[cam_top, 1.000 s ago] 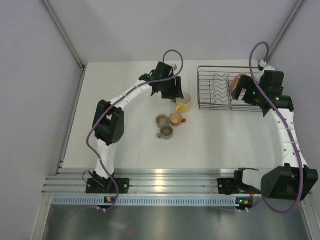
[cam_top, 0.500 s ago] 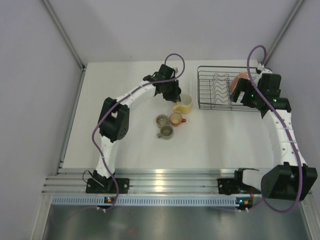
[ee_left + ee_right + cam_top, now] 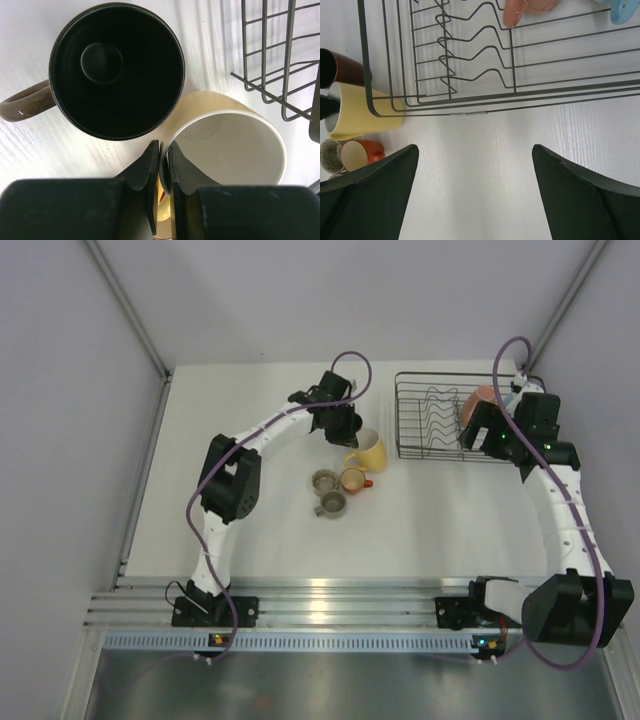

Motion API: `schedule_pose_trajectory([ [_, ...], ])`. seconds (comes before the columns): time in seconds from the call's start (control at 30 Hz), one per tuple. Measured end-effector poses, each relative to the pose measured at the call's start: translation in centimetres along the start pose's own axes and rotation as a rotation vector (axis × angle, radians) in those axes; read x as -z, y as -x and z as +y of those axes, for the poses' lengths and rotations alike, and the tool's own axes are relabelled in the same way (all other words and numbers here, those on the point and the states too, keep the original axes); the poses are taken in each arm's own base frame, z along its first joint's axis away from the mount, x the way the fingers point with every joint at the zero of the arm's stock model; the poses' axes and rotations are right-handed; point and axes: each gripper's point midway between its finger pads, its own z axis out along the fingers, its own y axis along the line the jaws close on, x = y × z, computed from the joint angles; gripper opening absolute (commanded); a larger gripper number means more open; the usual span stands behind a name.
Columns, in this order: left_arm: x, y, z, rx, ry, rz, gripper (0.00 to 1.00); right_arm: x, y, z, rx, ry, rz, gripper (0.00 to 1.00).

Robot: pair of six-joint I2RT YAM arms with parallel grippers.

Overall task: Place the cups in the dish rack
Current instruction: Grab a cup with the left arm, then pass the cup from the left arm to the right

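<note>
My left gripper (image 3: pixel 163 161) is shut on the near rim of the yellow cup (image 3: pixel 227 145), one finger inside and one outside. The dark brown cup (image 3: pixel 117 70) stands upright just beside it, handle to the left. From above, the yellow cup (image 3: pixel 368 452) sits left of the black wire dish rack (image 3: pixel 415 425), with my left gripper (image 3: pixel 347 430) over its rim. A pink cup (image 3: pixel 527 7) and a light blue cup (image 3: pixel 625 12) lie in the rack (image 3: pixel 470 95). My right gripper (image 3: pixel 475 190) hangs open over bare table in front of the rack.
A small orange cup (image 3: pixel 351 478) and two grey-olive cups (image 3: pixel 324 480) (image 3: pixel 332 503) stand together on the white table in front of the yellow cup. The enclosure walls close in at left, right and back.
My left gripper has closed onto the yellow cup's rim. The left arm has shifted slightly and the right wrist has drawn back a little at the rack.
</note>
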Motion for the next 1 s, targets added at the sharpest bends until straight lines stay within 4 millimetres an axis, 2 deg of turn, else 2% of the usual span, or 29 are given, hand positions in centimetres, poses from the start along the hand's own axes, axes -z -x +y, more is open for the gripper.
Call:
schedule_pose_trajectory([
  [0.2, 0.2, 0.1, -0.1, -0.008, 0.003, 0.0, 0.0, 0.0, 0.0, 0.0, 0.0, 0.001, -0.001, 0.96],
  [0.37, 1.6, 0.8, -0.7, -0.013, 0.004, -0.009, 0.0, 0.1, 0.0, 0.3, 0.001, 0.016, -0.004, 0.97],
  [0.47, 3.9, 2.3, -2.1, -0.024, -0.02, -0.053, 0.0, 0.2, 0.1, 0.9, 0.001, 0.047, -0.007, 0.97],
  [0.53, 6.3, 3.7, -3.5, -0.035, -0.053, -0.104, 0.0, 0.2, 0.4, 1.5, -0.005, 0.083, -0.018, 0.97],
  [0.67, 11.7, 5.9, -6.1, -0.052, -0.141, -0.195, 0.0, 0.8, 2.0, 3.9, -0.031, 0.201, -0.074, 0.97],
  [0.8, 16.4, 7.0, -8.8, -0.002, -0.357, -0.264, 0.0, 2.0, 3.6, 6.8, -0.073, 0.361, -0.164, 0.97],
  [0.9, 18.4, 7.4, -9.8, 0.084, -0.531, -0.279, 0.0, 3.0, 4.1, 8.7, -0.114, 0.478, -0.211, 0.97],
  [1.0, 19.0, 7.9, -10.2, 0.157, -0.634, -0.273, 0.0, 3.9, 4.7, 10.5, -0.136, 0.571, -0.24, 0.97],
])
